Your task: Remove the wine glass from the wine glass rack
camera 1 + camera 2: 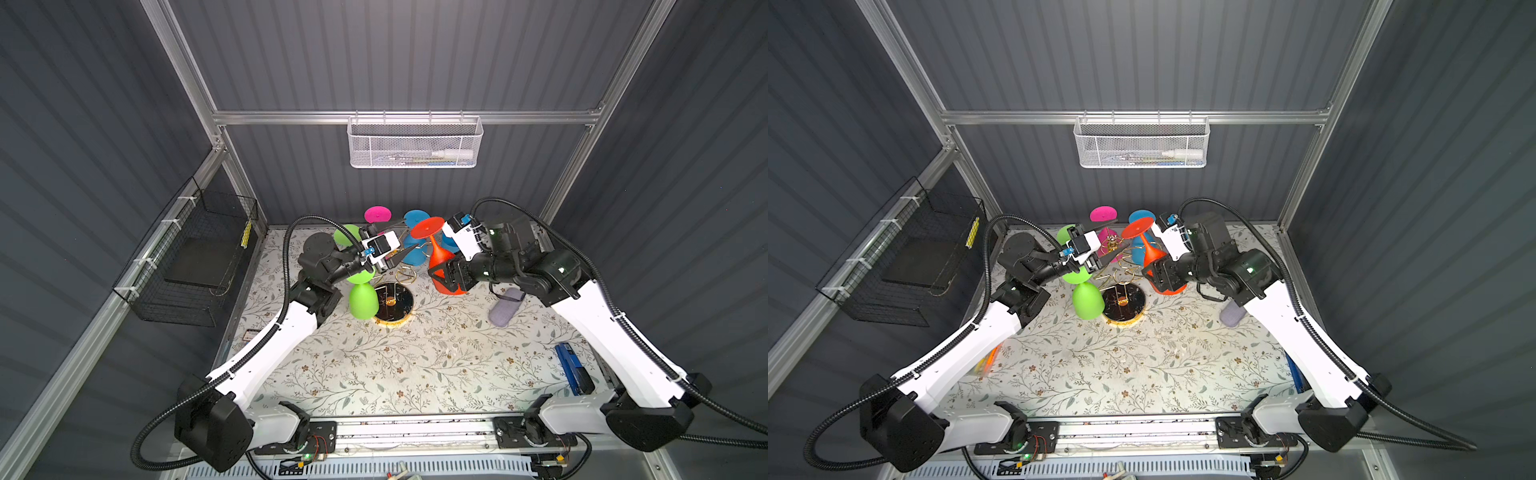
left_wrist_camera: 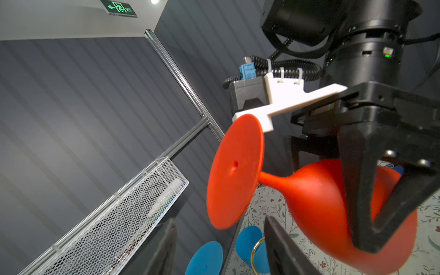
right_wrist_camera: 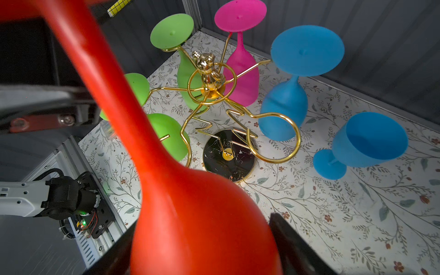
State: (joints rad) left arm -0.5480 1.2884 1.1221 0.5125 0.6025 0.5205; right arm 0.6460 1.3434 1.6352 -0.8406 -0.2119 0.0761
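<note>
Red wine glass (image 2: pixel 309 190) inverted, foot up, bowl clamped in right gripper (image 1: pixel 449 279). It is held above the worktop (image 1: pixel 415 365) toward its back edge, just beside the wine glass rack (image 3: pixel 228 157) and apparently free of the empty loop. Left gripper (image 1: pixel 399 245) hangs near the rack's top, jaws apart, empty. Risks: moving away, the wide foot could snag a gold arm or the hanging blue glass (image 3: pixel 283 112) and tip the rack; the smooth rounded bowl could slip from the jaws.

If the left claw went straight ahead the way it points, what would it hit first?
Most likely the foot of the red glass held in the right claw; depth is unclear.
</note>
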